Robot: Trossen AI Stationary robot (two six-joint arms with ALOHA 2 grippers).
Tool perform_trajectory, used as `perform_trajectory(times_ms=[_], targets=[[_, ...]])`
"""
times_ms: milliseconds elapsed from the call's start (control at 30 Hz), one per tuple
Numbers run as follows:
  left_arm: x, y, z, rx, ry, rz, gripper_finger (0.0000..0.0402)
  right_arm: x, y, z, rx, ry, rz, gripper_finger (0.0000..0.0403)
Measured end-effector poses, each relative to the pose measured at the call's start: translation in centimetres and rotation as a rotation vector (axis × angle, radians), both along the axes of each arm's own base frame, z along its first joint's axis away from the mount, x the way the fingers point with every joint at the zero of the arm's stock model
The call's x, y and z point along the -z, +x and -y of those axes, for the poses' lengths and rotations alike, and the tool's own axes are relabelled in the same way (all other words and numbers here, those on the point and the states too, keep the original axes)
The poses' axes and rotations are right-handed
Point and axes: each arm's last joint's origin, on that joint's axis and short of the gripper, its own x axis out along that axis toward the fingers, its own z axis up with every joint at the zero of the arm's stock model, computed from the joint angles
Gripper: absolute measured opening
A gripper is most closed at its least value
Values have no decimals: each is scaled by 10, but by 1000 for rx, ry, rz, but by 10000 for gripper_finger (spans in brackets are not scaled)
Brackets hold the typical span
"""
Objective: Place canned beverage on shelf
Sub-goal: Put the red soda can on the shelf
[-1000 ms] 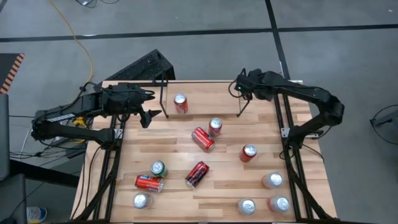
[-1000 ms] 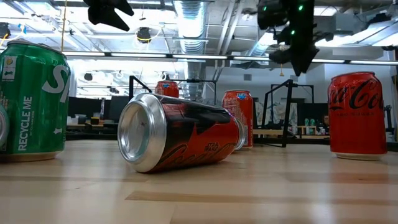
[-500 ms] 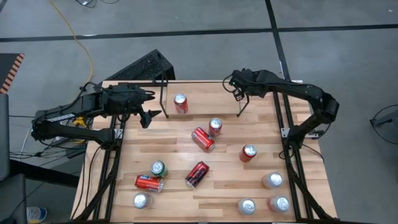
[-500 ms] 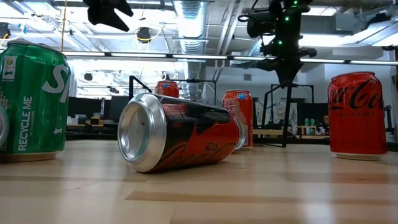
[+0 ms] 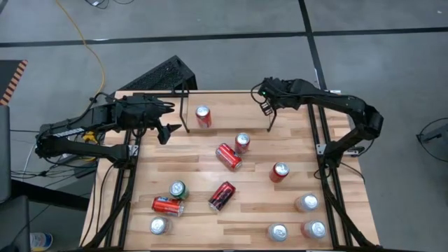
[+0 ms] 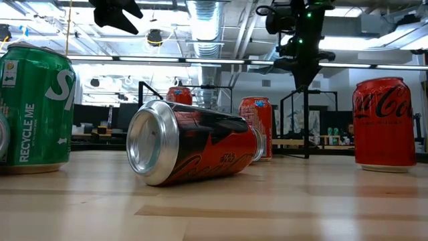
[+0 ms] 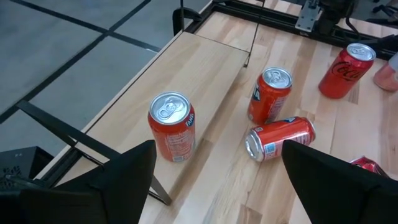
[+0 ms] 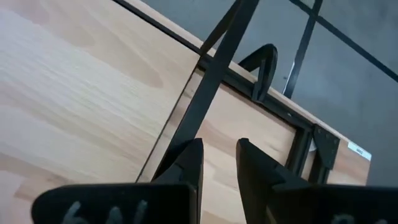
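The right gripper (image 5: 265, 107), fingers nearly pressed together and empty, has slid inward over the thin black metal rod shelf (image 5: 269, 123). The left gripper (image 5: 170, 129) waits, spread wide. One red can (image 5: 203, 116) stands there; others wait.

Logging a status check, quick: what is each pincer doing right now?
Left pincer: open, empty, near the upright can.
Right pincer: nearly closed, holding nothing, over the shelf's right end.

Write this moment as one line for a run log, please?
left gripper: open, waiting beside shelf | right gripper: nearly closed, empty, at shelf's right end | can: upright on shelf
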Motion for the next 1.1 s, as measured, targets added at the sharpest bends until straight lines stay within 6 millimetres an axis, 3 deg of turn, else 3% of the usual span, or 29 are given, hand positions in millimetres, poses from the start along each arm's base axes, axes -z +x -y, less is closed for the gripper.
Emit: perform_trajectory(times_ms=[100, 267, 400, 533, 633, 767, 933, 1100], targets=[[0, 0, 0, 0, -1, 0, 334, -20, -3, -1, 0, -38, 51, 81], [0, 0, 0, 0, -1, -1, 334, -72, 2, -13, -80, -149, 226, 81], [1, 0, 0, 0, -3, -10, 334, -107, 14, -32, -365, -168, 412, 82], [3, -2, 0, 0, -9, -37, 334, -118, 34, -55, -693, -166, 526, 90], [5, -3, 1, 0, -12, -53, 334, -115, 55, -70, -807, -200, 546, 115], [5, -3, 1, -2, -17, -60, 334, -95, 87, -77, -859, -193, 535, 183], [5, -3, 1, -2, -18, -60, 334, -61, 129, -72, -877, -198, 519, 279], [5, -3, 1, -2, -19, -61, 334, -23, 163, -59, -867, -216, 483, 327]])
